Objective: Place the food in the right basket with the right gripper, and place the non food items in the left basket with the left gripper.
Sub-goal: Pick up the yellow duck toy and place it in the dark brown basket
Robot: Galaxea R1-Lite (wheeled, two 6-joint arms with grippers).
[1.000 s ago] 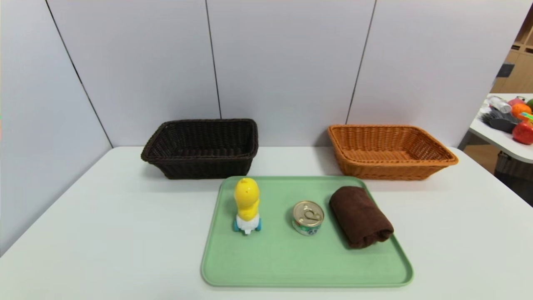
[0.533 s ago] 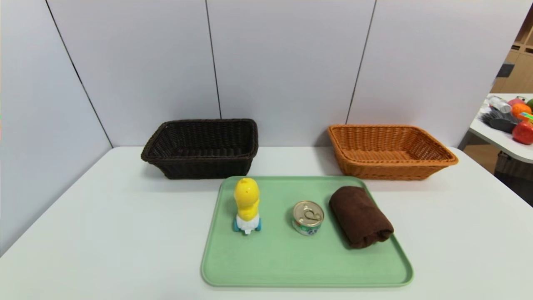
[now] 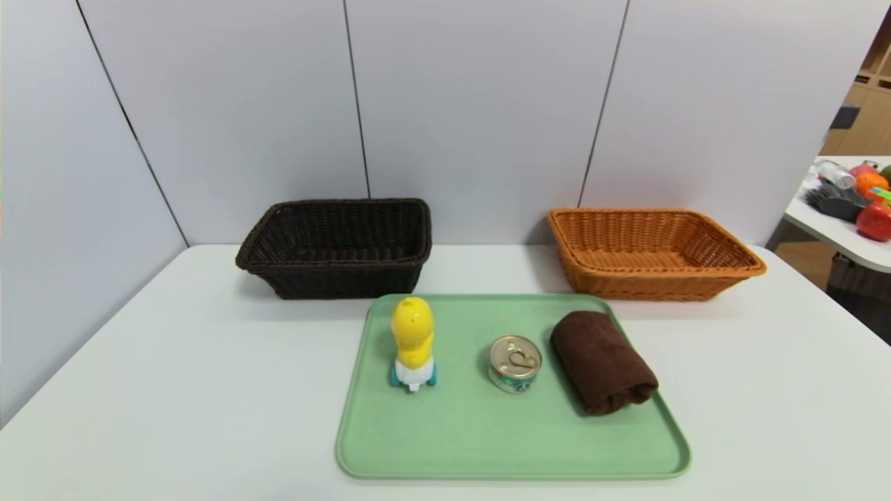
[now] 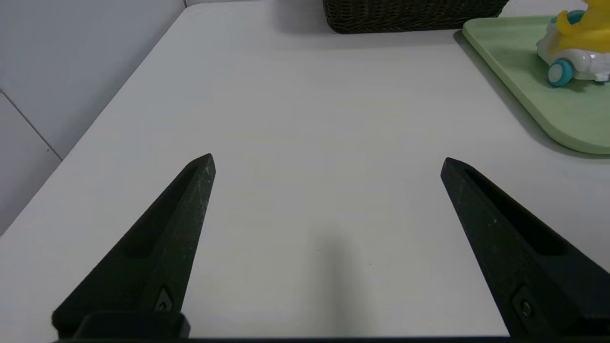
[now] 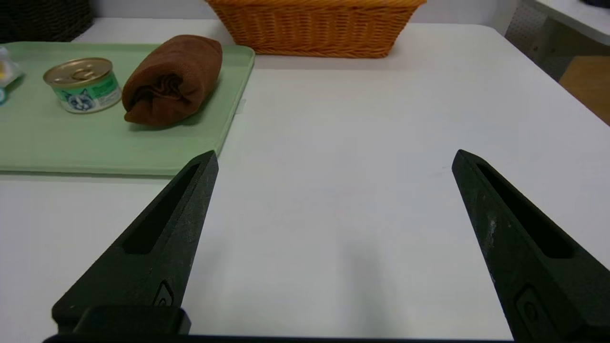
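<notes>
Can [image 3: 515, 364]: mid tray [image 3: 487, 445], between duck [image 3: 413, 342] & towel [image 3: 602, 360]
Baskets: dark [image 3: 339, 245] behind-left, tan [image 3: 651, 252] behind-right – both apart from tray
Left claw [image 4: 326, 164]: wide open, empty, over worktop [image 3: 174, 390]
Right claw [image 5: 333, 159]: wide open, empty

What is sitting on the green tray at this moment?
On the green tray, in a row: yellow toy toward the robot's left, tin can in the middle, rolled brown towel on the right. The tray surface beneath each is covered. Neither gripper is over it.
</notes>
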